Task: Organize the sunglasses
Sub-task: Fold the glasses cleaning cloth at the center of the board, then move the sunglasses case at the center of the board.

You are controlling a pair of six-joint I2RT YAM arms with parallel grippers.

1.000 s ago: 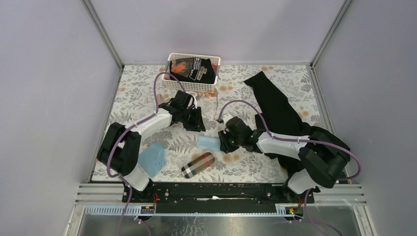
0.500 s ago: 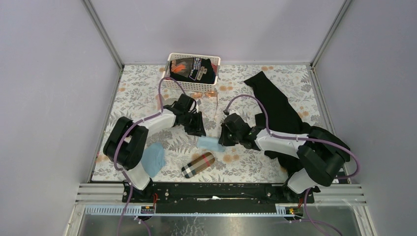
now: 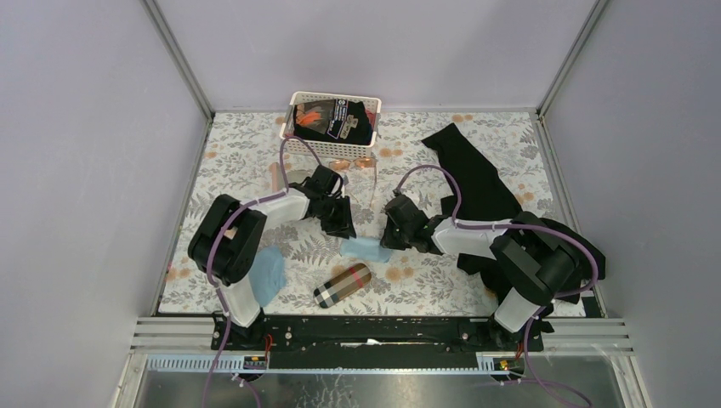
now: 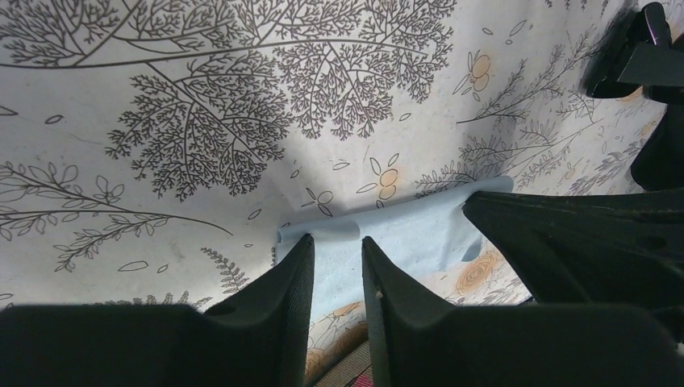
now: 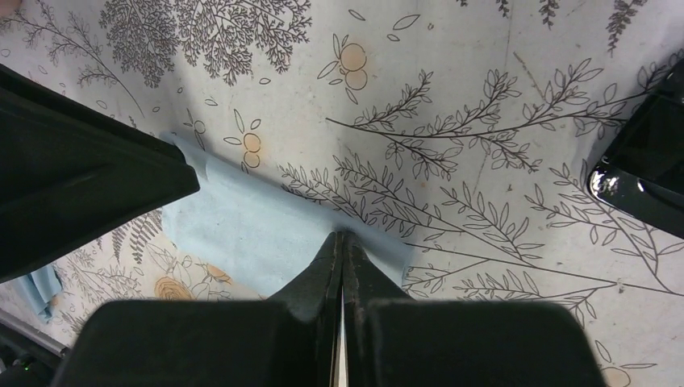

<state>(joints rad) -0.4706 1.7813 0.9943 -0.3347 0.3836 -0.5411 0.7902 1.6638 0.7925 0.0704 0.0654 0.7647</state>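
Note:
The wire-framed sunglasses (image 3: 351, 165) with orange-pink lenses lie open in front of the white basket (image 3: 336, 144). I cannot pick out the dark-framed pair; a glossy black object (image 5: 641, 165) at the right edge of the right wrist view is unclear. A light-blue cloth (image 3: 366, 248) lies flat between the grippers. My left gripper (image 3: 344, 225) is open, its tips (image 4: 337, 240) straddling the cloth's (image 4: 403, 230) folded edge. My right gripper (image 3: 388, 238) is shut, its tips (image 5: 342, 235) pinching the cloth's (image 5: 242, 226) opposite edge.
A plaid case (image 3: 342, 285) lies near the front edge. A second light-blue cloth (image 3: 265, 272) lies at the front left. A black garment (image 3: 476, 183) is spread at the right under the right arm. The basket holds dark packaging.
My left gripper has come straight down to the cloth's edge. My right gripper has shifted back along the cloth. The cloth has barely moved.

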